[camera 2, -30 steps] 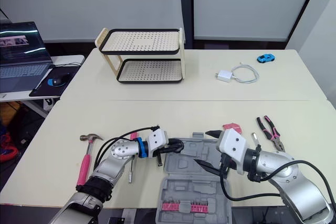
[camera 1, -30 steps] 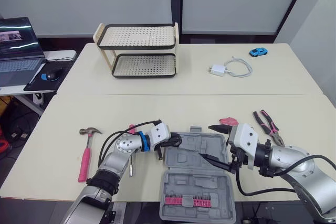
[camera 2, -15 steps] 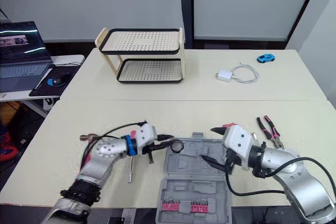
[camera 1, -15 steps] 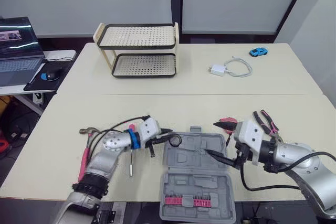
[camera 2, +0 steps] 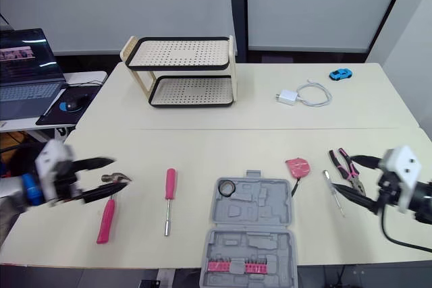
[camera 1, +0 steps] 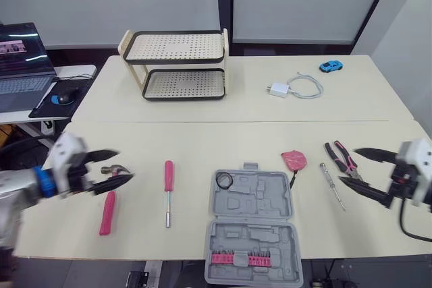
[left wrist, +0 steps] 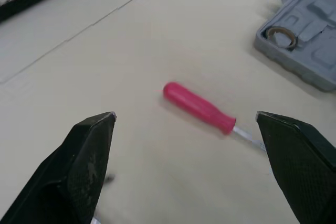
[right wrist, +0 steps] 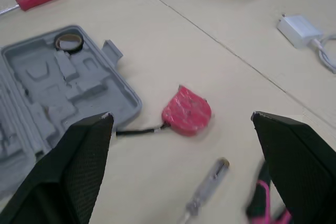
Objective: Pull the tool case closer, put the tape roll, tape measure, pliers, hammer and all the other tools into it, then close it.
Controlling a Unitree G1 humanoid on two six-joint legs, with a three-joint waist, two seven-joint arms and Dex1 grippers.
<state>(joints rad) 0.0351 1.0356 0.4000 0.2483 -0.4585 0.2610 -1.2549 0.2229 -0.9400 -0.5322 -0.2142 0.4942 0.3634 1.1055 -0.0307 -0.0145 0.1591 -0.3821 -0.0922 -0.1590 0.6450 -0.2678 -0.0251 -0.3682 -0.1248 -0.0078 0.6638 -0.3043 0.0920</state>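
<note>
The left gripper sits at the left edge of the frame, fingers spread wide and empty. Their tips are over the head of the hammer, whose pink handle runs toward the bottom. Right of it lies the pink screwdriver. The right gripper is at the right edge, likewise parted and empty, its tips beside the pliers and a slim screwdriver. The tool case lies open at lower centre, the tape roll in its upper-left corner. The tape measure rests just off its upper-right corner.
</note>
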